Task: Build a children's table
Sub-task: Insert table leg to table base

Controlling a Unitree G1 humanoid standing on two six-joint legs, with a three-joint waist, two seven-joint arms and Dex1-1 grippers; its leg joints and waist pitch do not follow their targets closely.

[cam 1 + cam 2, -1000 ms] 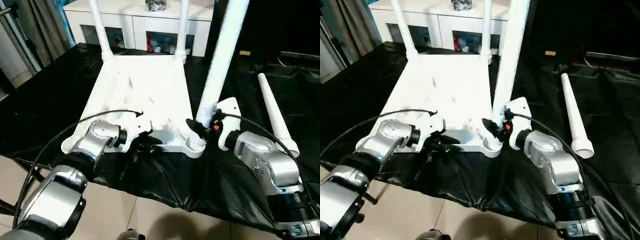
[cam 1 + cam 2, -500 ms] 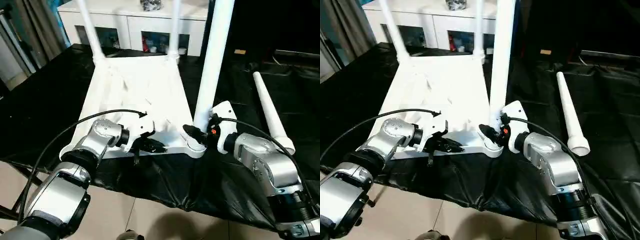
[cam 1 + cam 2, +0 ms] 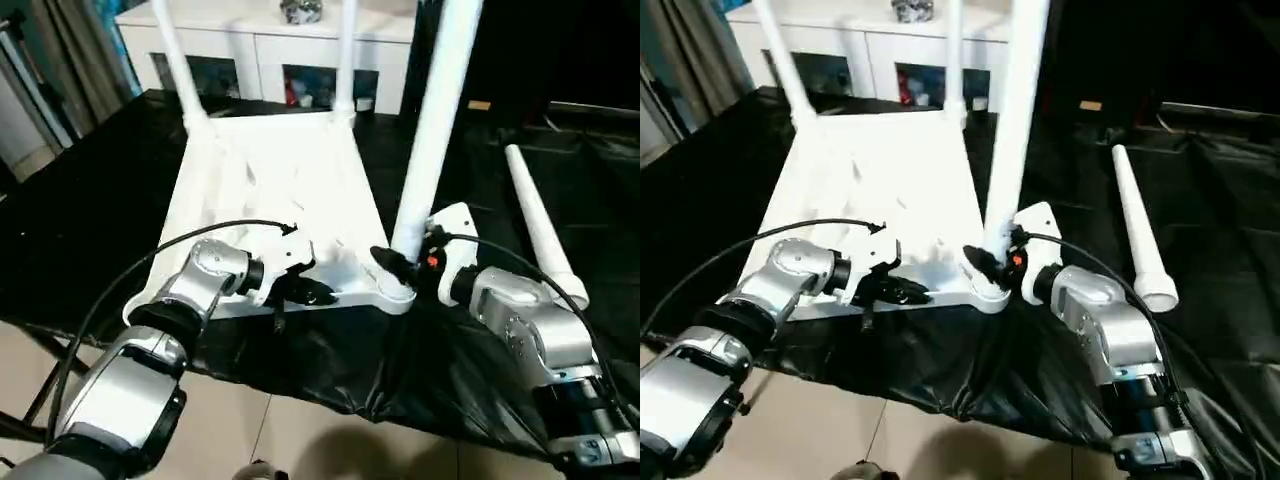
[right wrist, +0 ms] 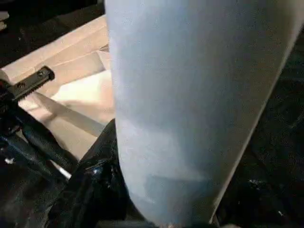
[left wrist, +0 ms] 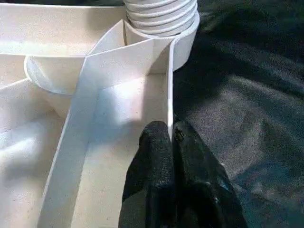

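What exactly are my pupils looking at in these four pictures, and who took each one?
A humanoid robot with two silver arms is building a children's table. Two pictures come from cameras in its head, looking down over its forearms; the other two come from a camera on each wrist.

On a black cloth-covered work surface lies the white plastic rectangular tabletop, upside down, ribs showing. Two white tubular legs already stand in its far corners. A fourth white leg lies loose on the cloth to the robot's right.

The left end effector, two black fingers, is shut on the thin near edge wall of the tabletop, steadying it. The right end effector holds a third long white leg upright at the near right corner socket. A white cabinet stands behind.
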